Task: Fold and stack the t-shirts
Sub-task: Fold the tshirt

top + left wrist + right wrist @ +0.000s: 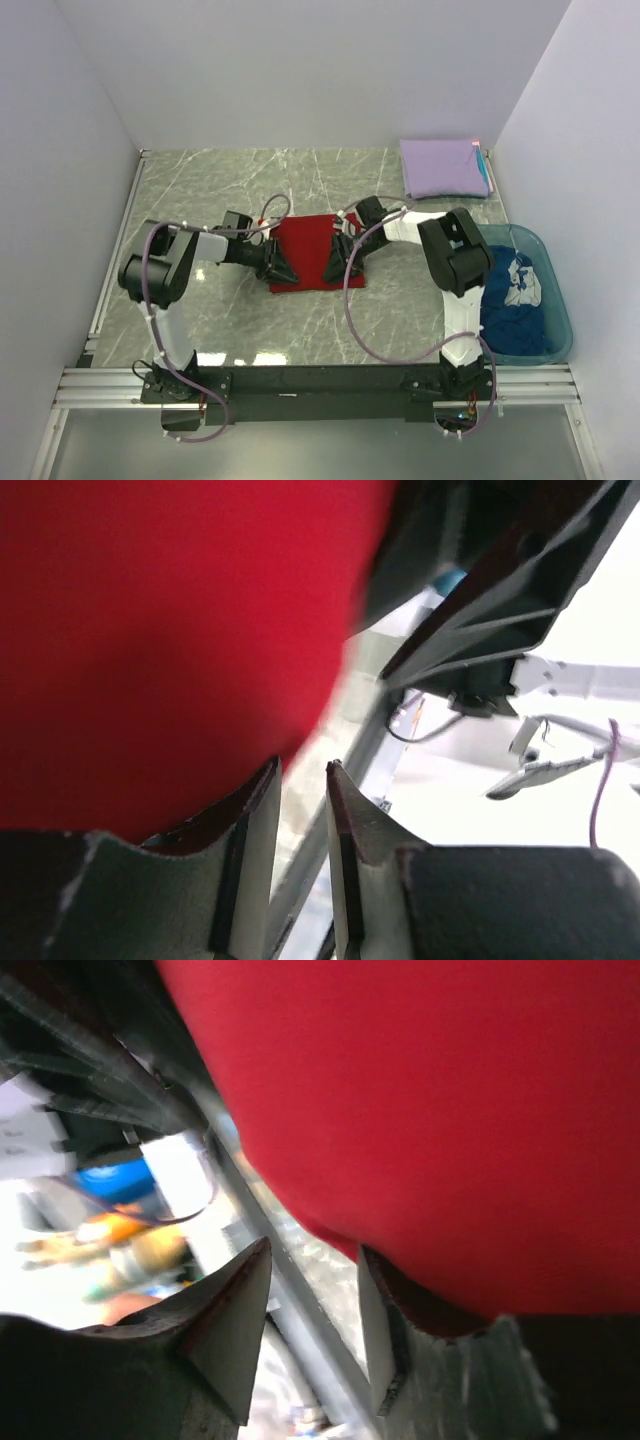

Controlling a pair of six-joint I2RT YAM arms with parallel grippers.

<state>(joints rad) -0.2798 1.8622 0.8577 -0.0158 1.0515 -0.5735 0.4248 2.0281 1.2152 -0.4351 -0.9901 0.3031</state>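
table (pixel 200 200): marble | tub (pixel 562 318): holds dark blue shirt (pixel 510 310), unfolded, queued | lavender shirt (pixel 443 167): folded, back right, likely stack base | red shirt (pixel 308 250): folded flat, mid-table | left gripper (pixel 276 268), right gripper (pixel 337 265): flank its side edges, fingers parted, pinching nothing

The marble table (pixel 220 185) carries a red shirt (pixel 305 245) at its middle. A folded lavender shirt (pixel 440 168) lies far right, a teal tub (pixel 562 322) near right.

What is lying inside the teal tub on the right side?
A crumpled dark blue shirt with white print lies in the tub. Whatever is under it is covered, and the right arm hides the tub's left part.
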